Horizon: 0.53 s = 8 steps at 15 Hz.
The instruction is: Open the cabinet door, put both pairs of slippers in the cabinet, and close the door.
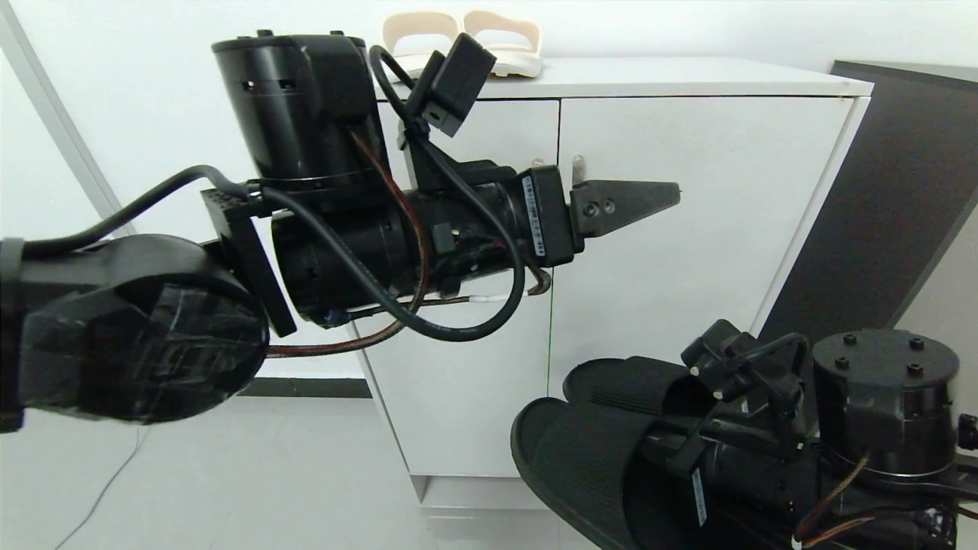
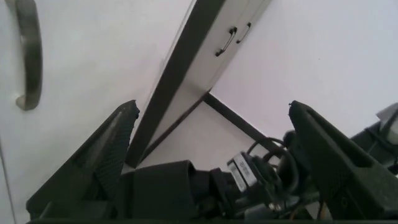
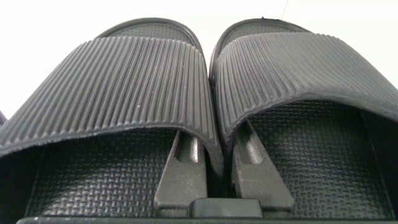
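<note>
I'm holding the left gripper (image 2: 212, 109) wide open and empty in front of the cabinet (image 1: 688, 267), just by the door handles (image 1: 578, 168). Both doors are looking shut, blocking the inside. The right gripper (image 3: 217, 171) is pinching the black slippers (image 1: 596, 451) together by their inner walls, low before the right door. The cream slippers (image 1: 489, 38) are sitting on the cabinet's top, toward its left edge.

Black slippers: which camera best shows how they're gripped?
Right wrist view: the right end effector has one finger under each strap, pinching the adjoining inner sides of the black slippers. The head view shows them from farther off, with the grip itself hidden.
</note>
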Available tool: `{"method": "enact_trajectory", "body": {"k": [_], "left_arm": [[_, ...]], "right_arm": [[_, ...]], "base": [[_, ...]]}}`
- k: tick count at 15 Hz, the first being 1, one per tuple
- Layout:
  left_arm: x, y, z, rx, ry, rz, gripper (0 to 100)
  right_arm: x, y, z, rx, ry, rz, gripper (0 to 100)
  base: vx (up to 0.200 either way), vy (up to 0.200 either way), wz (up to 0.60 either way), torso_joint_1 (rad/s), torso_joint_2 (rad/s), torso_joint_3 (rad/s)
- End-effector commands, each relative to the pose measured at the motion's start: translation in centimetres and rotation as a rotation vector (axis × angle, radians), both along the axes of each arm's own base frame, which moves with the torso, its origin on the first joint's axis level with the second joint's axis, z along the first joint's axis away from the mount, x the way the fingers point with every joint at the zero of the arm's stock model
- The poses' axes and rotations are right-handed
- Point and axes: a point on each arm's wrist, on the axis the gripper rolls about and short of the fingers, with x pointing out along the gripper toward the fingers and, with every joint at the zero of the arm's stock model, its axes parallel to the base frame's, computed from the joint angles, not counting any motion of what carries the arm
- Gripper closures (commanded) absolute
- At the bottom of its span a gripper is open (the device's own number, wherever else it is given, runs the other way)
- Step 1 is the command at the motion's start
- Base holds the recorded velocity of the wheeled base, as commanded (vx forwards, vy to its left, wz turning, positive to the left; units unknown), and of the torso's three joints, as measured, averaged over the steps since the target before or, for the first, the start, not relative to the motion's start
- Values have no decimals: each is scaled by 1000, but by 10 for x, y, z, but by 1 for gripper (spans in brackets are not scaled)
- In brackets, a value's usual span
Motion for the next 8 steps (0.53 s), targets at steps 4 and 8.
{"method": "enact_trajectory", "body": {"k": [4, 8], "left_arm": [[20, -14, -2, 2, 5, 76, 0], [34, -23, -4, 13, 17, 220, 0]], "right_arm": [[0, 0, 1, 2, -2, 1, 100], [1, 1, 0, 0, 0, 1, 100]], "base": [[0, 0, 0, 0, 0, 0], [0, 0, 0, 0, 0, 0]]}}
